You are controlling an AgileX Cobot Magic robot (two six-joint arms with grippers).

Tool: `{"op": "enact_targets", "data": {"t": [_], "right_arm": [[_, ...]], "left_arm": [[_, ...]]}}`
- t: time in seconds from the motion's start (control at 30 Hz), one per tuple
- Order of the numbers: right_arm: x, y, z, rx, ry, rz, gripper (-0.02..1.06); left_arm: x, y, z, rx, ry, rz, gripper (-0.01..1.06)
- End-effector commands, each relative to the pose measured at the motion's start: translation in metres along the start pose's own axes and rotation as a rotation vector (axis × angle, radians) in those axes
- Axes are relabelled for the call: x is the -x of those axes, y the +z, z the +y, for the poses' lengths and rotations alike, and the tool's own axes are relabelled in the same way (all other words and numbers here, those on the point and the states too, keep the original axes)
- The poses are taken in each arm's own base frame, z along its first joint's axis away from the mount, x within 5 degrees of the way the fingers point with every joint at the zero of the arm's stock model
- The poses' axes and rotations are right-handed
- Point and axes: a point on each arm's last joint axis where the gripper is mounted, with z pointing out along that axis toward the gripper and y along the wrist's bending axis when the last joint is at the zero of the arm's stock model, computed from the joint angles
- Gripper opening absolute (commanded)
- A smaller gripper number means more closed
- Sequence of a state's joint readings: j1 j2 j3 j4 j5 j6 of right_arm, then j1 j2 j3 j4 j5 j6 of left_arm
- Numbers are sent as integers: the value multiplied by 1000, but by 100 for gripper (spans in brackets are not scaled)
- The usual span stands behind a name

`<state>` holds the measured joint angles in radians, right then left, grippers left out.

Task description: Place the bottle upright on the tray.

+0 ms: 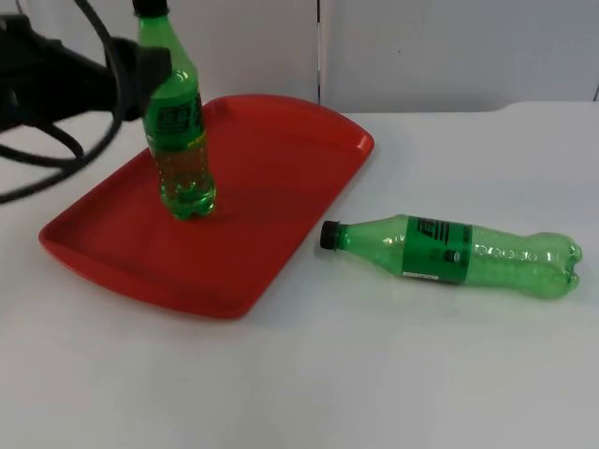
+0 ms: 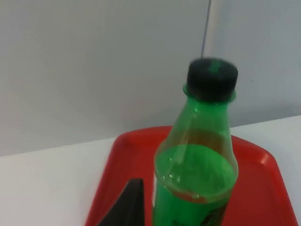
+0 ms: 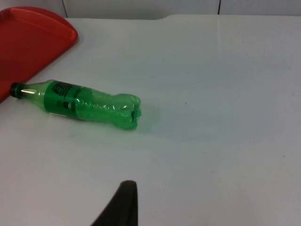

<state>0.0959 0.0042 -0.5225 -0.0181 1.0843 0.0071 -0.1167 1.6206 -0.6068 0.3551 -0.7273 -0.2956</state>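
A green bottle with a black cap stands upright on the red tray, toward its far left side. My left gripper is level with the bottle's shoulder and looks open. In the left wrist view its black fingertip stands just beside the bottle with a thin gap between them, over the tray. A second green bottle lies on its side on the table right of the tray, cap toward the tray. My right gripper waits above the table, well back from this lying bottle.
The white table runs wide in front of and to the right of the tray. The grey partition wall closes off the back, just behind the tray's far edge. The tray's corner lies near the lying bottle's cap.
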Motion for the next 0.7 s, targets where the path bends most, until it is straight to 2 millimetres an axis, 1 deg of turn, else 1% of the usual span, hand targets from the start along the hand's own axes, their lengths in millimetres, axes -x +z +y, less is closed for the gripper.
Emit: {"op": "enact_targets", "data": {"t": [0.0, 0.03, 0.07, 0.13, 0.23, 0.27, 0.4, 0.43, 0.57, 0.67], "right_arm": [[-1, 1, 0, -5, 4, -4, 105], [-1, 1, 0, -5, 4, -4, 105], [-1, 1, 0, -5, 4, -4, 105], [-1, 1, 0, -5, 4, -4, 105], [-1, 1, 0, -5, 4, -4, 105], [-1, 1, 0, -5, 4, -4, 105], [-1, 1, 0, -3, 5, -4, 105], [-1, 1, 0, -3, 5, -4, 105], [-1, 1, 0, -3, 5, -4, 105], [-1, 1, 0, -3, 5, -4, 105]], "left_arm": [[6, -8, -1, 15, -5, 23, 105], [12, -13, -1, 27, -9, 27, 105], [12, -13, -1, 27, -9, 27, 105], [24, -25, -2, 50, -27, 31, 105], [37, -42, -3, 91, -53, 63, 105], [37, -42, -3, 91, -53, 63, 105], [53, -67, -4, 147, -80, 80, 105], [53, -67, -4, 147, -80, 80, 105], [64, -90, -14, 166, -64, 100, 105], [67, -98, -21, 158, -62, 107, 105]]}}
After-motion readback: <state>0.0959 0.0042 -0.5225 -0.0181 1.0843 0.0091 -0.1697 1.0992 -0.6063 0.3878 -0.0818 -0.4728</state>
